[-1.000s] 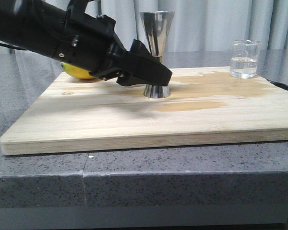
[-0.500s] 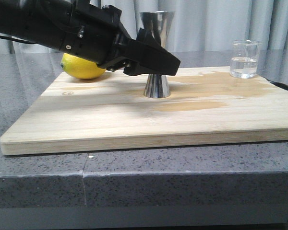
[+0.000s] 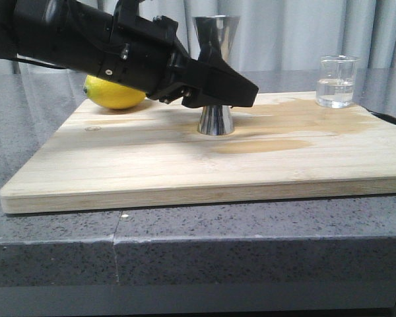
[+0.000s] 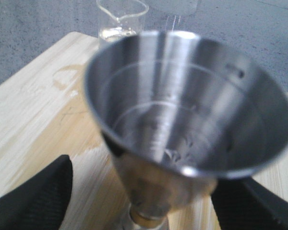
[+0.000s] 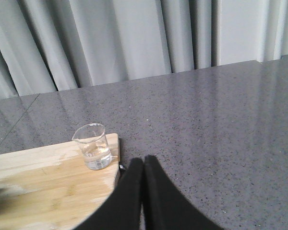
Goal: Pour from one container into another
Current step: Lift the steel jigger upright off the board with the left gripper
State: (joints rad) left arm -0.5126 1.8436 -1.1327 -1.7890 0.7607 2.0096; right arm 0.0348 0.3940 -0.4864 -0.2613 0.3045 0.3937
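The steel jigger [image 3: 216,36] stands upright near the middle of the wooden board [image 3: 152,165]. My left gripper [image 3: 236,92] is open, its black fingers on either side of the jigger's waist and not touching it. In the left wrist view the jigger [image 4: 182,105] fills the picture, empty inside, between the spread fingers [image 4: 38,196]. The clear glass cup [image 3: 336,82] holds a little clear liquid at the board's far right corner; it also shows behind the jigger [image 4: 120,21]. My right gripper [image 5: 144,160] is shut on nothing, over the counter just off the board near the cup [image 5: 92,146].
A yellow lemon [image 3: 112,96] lies on the board's far left, behind the left arm. Wet patches [image 3: 264,145] darken the board between jigger and cup. The board rests on a grey stone counter [image 3: 251,251]; grey curtains hang behind.
My left gripper has stayed at the jigger's waist and shifted slightly right. The jigger and the cup have stayed in place.
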